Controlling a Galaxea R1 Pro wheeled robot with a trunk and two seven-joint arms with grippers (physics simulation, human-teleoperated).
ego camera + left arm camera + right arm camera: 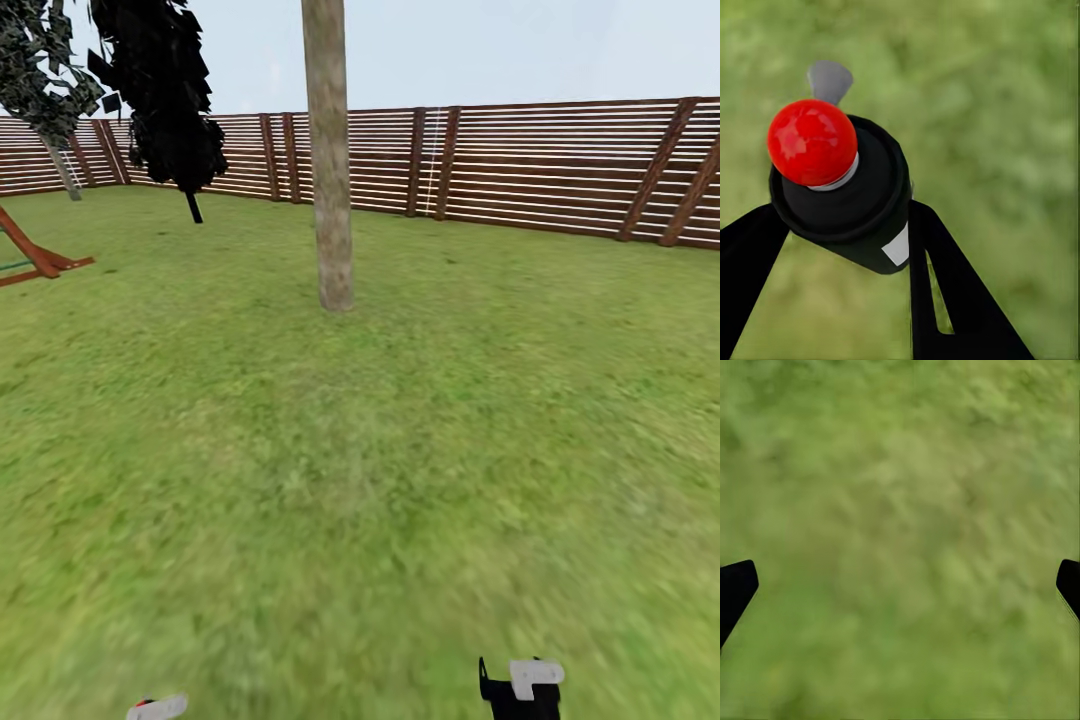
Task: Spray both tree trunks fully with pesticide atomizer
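The pesticide atomizer (862, 202), a dark bottle with a red ball cap, a grey trigger nozzle and a small white label, sits between the two black fingers of my left gripper (844, 217), which is shut on it. Its red cap (157, 708) peeks in at the bottom edge of the head view. A thick, smooth grey-beige tree trunk (328, 170) rises from the lawn straight ahead, some metres away. My right gripper (900, 585) is open over bare grass, and it appears low in the head view (520, 688).
A brown slatted fence (540, 165) rings the lawn behind the trunk. A narrow black cypress-like tree (160, 95) stands back left. A leafy tree with a leaning grey trunk (63, 170) grows by the fence corner. A red-brown wooden frame (35, 255) sits at the left edge.
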